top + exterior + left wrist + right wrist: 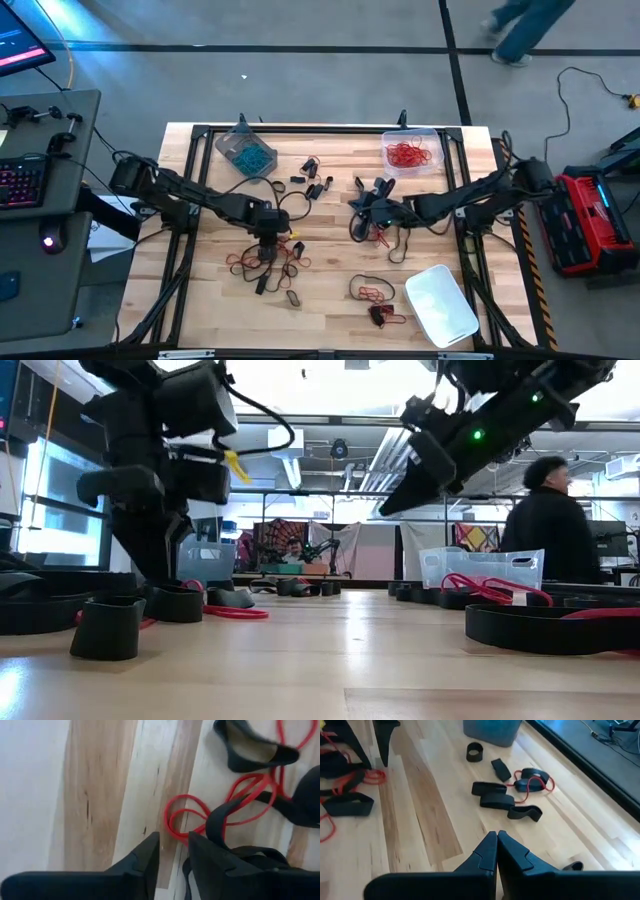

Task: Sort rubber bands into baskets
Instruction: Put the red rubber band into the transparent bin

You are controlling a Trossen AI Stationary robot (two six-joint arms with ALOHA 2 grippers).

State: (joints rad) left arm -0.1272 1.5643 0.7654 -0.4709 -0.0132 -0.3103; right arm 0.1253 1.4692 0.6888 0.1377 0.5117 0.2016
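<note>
Left wrist view: left hand (172, 852), fingers slightly parted and grasping nothing, hovers over the counter (100, 795); thin red rubber loop (187, 815) lies just ahead. Picking step; next likely calls for lowering around it. Right hand (496, 851) clenched, empty.

A light wooden table (330, 300) with a black frame stands on a grey floor (300, 60). To its left is a grey desk (60, 150) with a pink-lit keyboard (22, 182). To its right sits a red and black case (588, 215). Beyond the far edge, a person (548, 510) in dark clothing stands in the room.
</note>
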